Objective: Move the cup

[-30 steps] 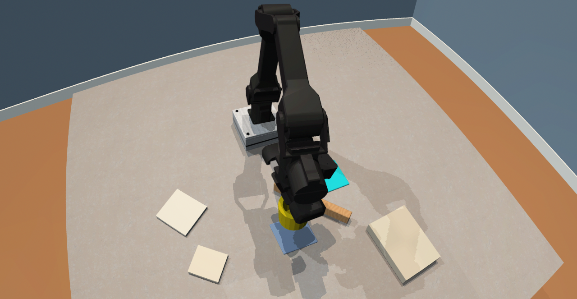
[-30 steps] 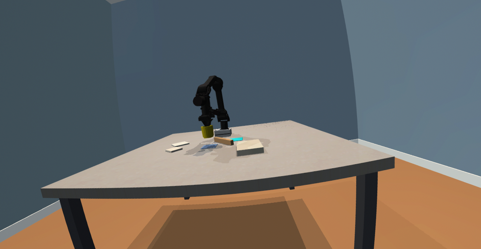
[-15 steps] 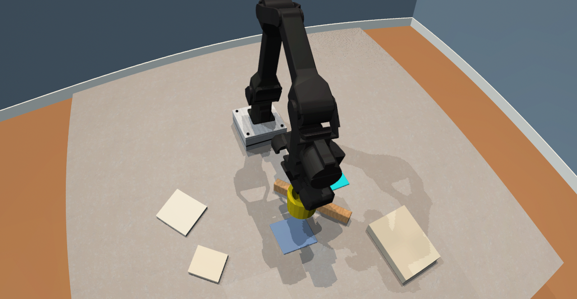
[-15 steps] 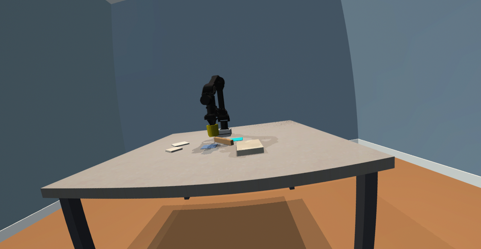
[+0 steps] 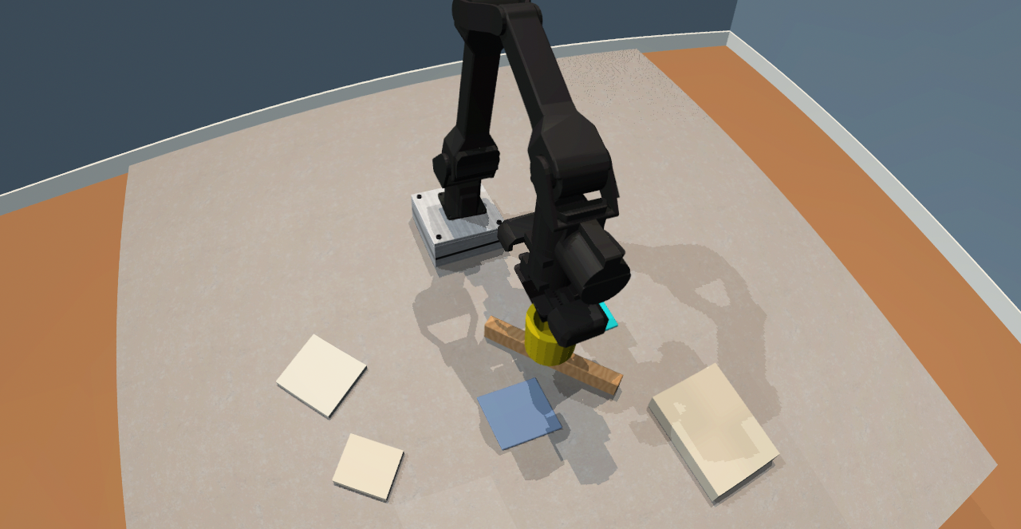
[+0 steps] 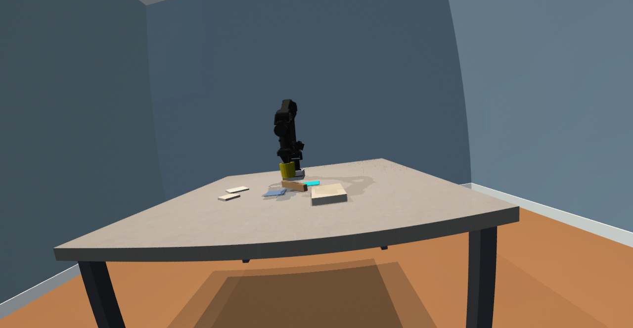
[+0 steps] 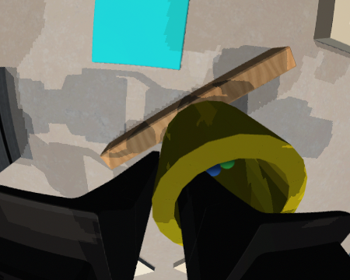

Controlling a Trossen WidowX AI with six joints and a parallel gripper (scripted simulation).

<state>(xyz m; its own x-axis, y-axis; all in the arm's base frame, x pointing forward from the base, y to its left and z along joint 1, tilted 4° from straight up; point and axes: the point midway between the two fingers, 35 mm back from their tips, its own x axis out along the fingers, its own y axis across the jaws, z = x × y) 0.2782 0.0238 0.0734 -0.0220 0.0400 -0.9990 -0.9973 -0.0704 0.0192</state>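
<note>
A yellow cup point(image 5: 549, 345) point(image 6: 287, 170) point(image 7: 225, 124) hangs in the air above the wooden bar, about upright. My gripper point(image 7: 168, 159) is shut on the cup's wall, one finger inside and one outside. In the wrist view a blue marble point(image 7: 214, 170) and a green marble point(image 7: 227, 164) show inside the cup; a finger hides part of the inside. The blue pad point(image 5: 518, 413) point(image 6: 275, 192) lies bare in front of the bar. The cyan pad point(image 5: 609, 317) point(image 6: 312, 183) point(image 7: 138, 33) lies behind the bar, mostly hidden by the arm in the top view.
The wooden bar point(image 5: 596, 374) point(image 6: 294, 186) point(image 7: 257, 75) lies between the pads, under the cup. A thick beige block point(image 5: 714, 429) point(image 6: 329, 192) lies to the right. Two thin cream tiles, one farther back point(image 5: 321, 376) and one nearer point(image 5: 368, 466), lie to the left.
</note>
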